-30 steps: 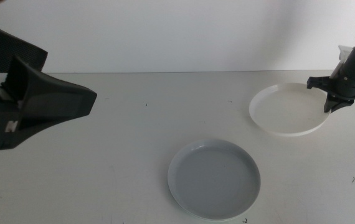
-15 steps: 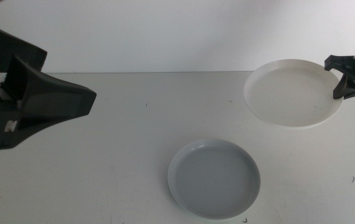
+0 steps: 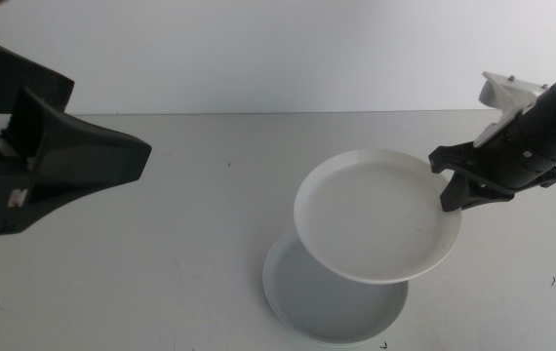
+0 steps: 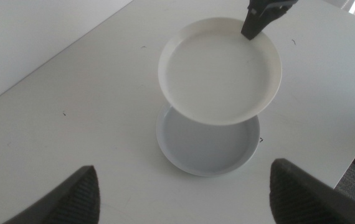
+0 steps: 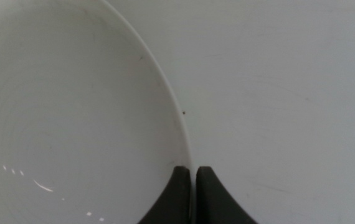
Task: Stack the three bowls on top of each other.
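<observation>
I see my right tool [image 3: 451, 188] pinched shut on the rim of the white bowl [image 3: 376, 214], one jaw inside the rim and one outside, holding it in the air, tilted, partly over the grey bowl [image 3: 332, 302], which sits flat on the surface [image 3: 190, 244]. From the left wrist view the white bowl overlaps the far part of the grey one without touching it. My left tool [image 4: 184, 193] waits high over the surface's left side, jaws spread wide and holding nothing.
</observation>
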You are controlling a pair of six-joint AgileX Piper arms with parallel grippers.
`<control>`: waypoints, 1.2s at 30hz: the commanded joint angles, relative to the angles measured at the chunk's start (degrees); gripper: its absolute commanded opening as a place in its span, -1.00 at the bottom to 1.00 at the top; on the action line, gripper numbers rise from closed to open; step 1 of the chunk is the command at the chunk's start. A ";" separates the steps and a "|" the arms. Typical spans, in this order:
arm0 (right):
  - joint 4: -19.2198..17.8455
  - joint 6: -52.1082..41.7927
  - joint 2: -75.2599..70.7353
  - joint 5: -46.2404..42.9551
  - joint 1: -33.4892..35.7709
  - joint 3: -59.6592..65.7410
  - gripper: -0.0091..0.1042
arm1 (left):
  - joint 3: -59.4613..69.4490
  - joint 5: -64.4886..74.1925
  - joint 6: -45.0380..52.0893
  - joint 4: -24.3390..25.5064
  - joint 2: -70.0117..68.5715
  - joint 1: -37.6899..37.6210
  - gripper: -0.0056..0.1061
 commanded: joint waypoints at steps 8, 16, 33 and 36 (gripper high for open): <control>1.13 -0.44 -2.49 -10.39 7.97 3.52 -0.86 | -1.63 -3.47 -0.45 -0.75 -0.34 -0.13 0.98; 1.28 -0.30 0.96 -11.74 10.34 4.15 -0.86 | -1.63 -3.47 -0.45 -0.75 -0.34 -0.13 0.98; 1.28 -1.58 8.08 -12.26 10.34 4.15 -0.86 | -1.63 -3.53 -0.45 -0.75 -0.34 -0.13 0.98; 1.28 -1.57 8.15 -12.26 10.34 4.15 -0.86 | -1.63 -3.53 -0.45 -0.75 -0.34 -0.13 0.98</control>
